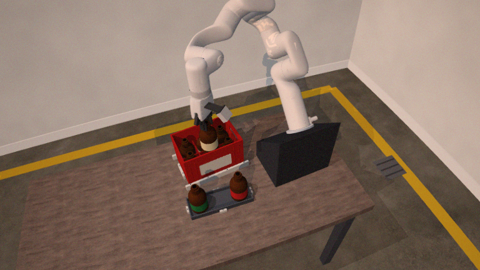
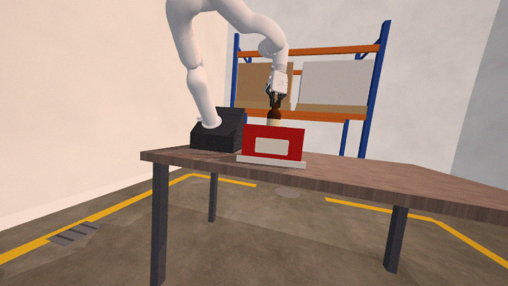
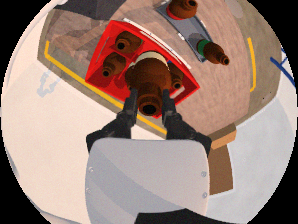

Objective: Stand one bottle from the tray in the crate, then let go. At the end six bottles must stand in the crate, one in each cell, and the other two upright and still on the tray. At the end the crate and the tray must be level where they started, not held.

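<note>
My gripper (image 1: 203, 127) (image 2: 276, 105) (image 3: 149, 96) is shut on the neck of a brown bottle with a cream label (image 1: 209, 135) (image 2: 274, 115) (image 3: 149, 76). The bottle hangs upright, its lower part below the rim of the red crate (image 1: 237, 155) (image 2: 248, 142) (image 3: 188, 90); its base is hidden. Several brown bottles stand lower in the crate around it, such as one at the left (image 1: 185, 146). The dark tray (image 1: 219, 199) (image 3: 189, 26) holds an upright green-labelled bottle (image 1: 197, 198) (image 3: 214, 51) and an upright red-labelled bottle (image 1: 238, 185) (image 3: 183, 8).
White strips (image 1: 218, 174) (image 2: 271, 161) edge the crate's base. Small white clips (image 1: 223, 210) sit around the tray. The black robot base block (image 1: 302, 154) (image 2: 216, 140) stands beside the crate on the wooden table (image 1: 100, 201) (image 2: 372, 174). A blue and orange rack (image 2: 333, 49) stands behind.
</note>
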### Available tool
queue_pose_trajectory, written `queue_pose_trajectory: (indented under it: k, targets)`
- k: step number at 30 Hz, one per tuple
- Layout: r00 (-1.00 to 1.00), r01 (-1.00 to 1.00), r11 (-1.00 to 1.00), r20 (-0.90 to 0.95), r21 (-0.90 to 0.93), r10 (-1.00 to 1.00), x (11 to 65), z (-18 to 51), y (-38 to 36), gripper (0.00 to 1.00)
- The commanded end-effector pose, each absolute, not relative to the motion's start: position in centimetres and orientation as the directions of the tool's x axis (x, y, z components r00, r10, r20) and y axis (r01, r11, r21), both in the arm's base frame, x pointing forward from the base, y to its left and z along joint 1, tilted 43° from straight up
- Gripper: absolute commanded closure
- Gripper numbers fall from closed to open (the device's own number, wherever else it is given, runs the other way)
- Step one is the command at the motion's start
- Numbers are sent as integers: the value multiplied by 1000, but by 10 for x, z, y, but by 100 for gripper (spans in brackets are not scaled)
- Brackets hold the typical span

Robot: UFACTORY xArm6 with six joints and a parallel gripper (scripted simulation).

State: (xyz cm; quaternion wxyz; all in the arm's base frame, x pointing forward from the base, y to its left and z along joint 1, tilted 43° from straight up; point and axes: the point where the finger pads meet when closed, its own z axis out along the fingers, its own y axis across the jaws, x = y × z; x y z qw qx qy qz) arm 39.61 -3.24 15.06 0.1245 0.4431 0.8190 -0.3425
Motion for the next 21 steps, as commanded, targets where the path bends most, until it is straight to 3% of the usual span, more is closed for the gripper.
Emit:
queue_pose_trajectory:
  k: [1, 21]
  targets:
    - [-575, 812, 374, -509, -448, 640, 397, 150, -33, 100]
    - [-575, 812, 374, -509, -448, 640, 395, 137, -45, 100]
